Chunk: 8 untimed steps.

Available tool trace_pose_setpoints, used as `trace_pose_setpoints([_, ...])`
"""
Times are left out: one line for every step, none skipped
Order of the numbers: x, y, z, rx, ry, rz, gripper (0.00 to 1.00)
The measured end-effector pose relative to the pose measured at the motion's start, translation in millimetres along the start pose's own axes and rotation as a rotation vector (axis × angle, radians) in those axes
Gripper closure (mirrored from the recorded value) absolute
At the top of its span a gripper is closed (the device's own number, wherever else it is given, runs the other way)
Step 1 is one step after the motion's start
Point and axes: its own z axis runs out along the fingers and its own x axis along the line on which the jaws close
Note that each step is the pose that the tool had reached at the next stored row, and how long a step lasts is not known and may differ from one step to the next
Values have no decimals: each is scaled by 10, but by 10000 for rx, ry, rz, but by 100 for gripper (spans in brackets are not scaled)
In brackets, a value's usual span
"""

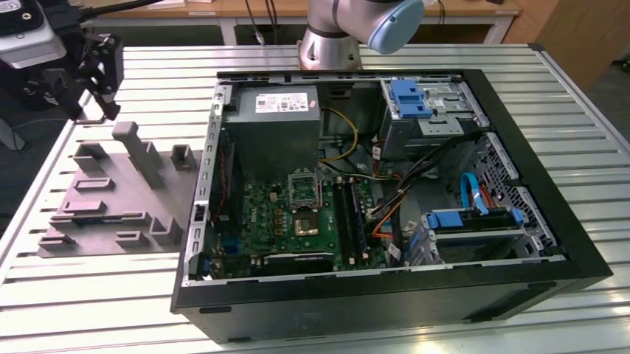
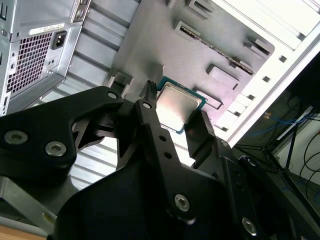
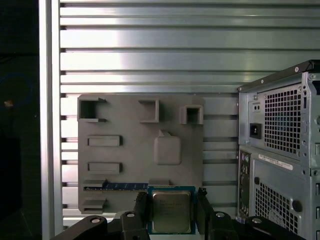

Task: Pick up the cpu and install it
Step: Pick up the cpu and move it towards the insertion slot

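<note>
The cpu (image 3: 171,212) (image 2: 177,106), a small square chip with a silvery lid and a teal-edged rim, sits clamped between my black fingers in both wrist views. My gripper (image 3: 171,204) (image 2: 175,111) is shut on it. In the exterior view the gripper (image 1: 87,77) hangs high at the exterior view's left, above the far end of the grey fixture plate (image 1: 108,203). The silver socket frame (image 1: 303,190) lies on the green motherboard inside the open computer case (image 1: 532,221), well to the exterior view's right of the gripper.
The grey fixture plate (image 3: 130,150) has raised posts and pockets, and a thin blue-green card (image 3: 117,186) lies in one slot. The case's rear panel (image 3: 280,150) stands beside the plate. Cables, blue drive brackets and a grey power supply (image 1: 276,125) crowd the case. The table is slatted aluminium.
</note>
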Motion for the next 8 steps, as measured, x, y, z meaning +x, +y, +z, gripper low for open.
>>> trace_pose_setpoints([-3,0,0,0,0,0,53])
trace_pose_setpoints([-6,0,0,0,0,0,53])
trace_pose_setpoints([-10,0,0,0,0,0,53])
trace_pose_setpoints([-13,0,0,1,0,0,53])
trace_pose_setpoints([-16,0,0,1,0,0,53])
trace_pose_setpoints([-21,0,0,2,0,-1,53])
trace_pose_setpoints([-26,0,0,1,0,-1,53])
trace_pose_setpoints([-31,0,0,1,1,-1,53])
